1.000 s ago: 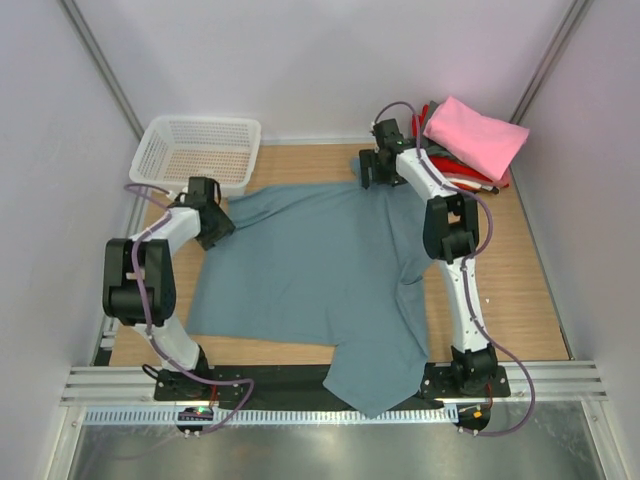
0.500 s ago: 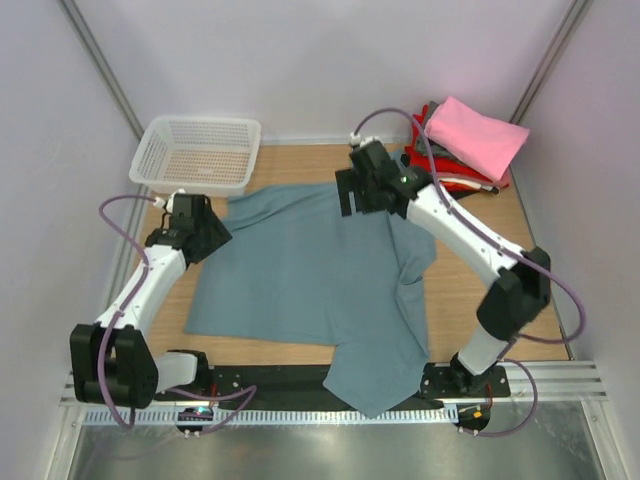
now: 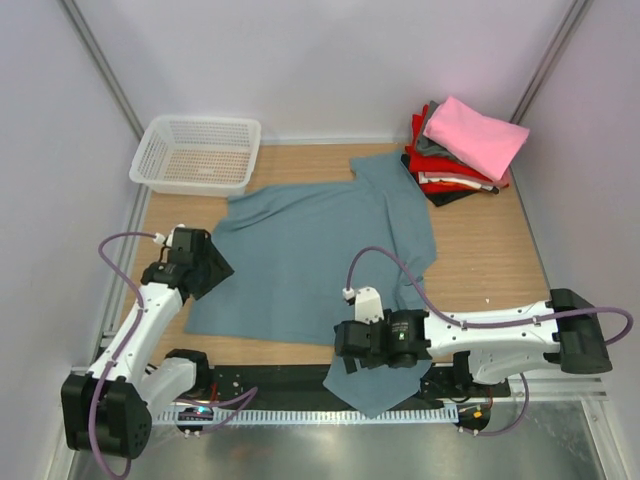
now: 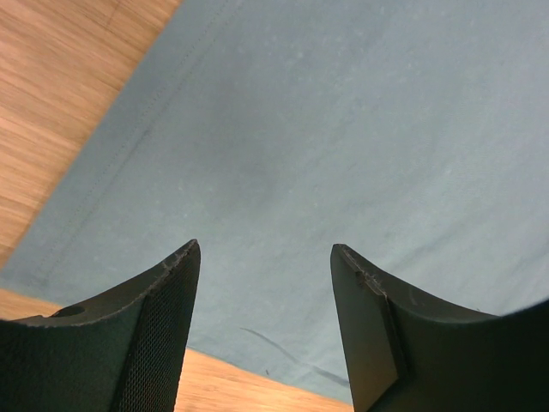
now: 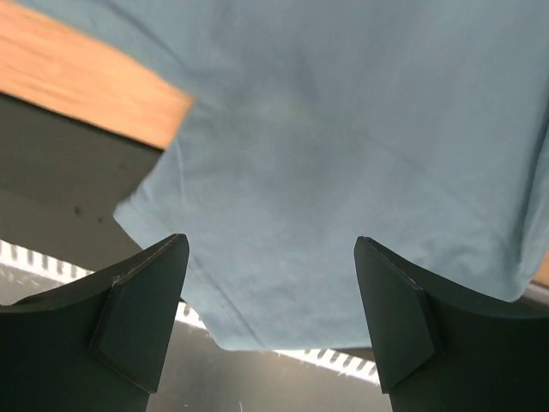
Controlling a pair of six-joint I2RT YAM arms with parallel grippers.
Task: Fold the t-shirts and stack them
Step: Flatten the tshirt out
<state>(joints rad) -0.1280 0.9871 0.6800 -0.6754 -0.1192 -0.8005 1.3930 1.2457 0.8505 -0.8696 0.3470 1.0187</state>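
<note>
Hovering wide-jawed and empty, the right gripper [image 3: 340, 352] covered the teal t-shirt [image 3: 310, 255] where it overhung at bottom centre, the left gripper [image 3: 207, 268] its left hem, seemingly to grasp.

A white plastic lattice basket [image 3: 190, 182] stood in the far left corner of the wooden table [image 3: 490, 250], its long side lying roughly along the far edge. Pale walls [image 3: 300, 60] closed the table in on its left, far and right sides. Along the near edge ran a black strip [image 3: 270, 378], then a white slotted cable duct [image 3: 300, 415], then a sheet of dull grey metal [image 3: 300, 455].
</note>
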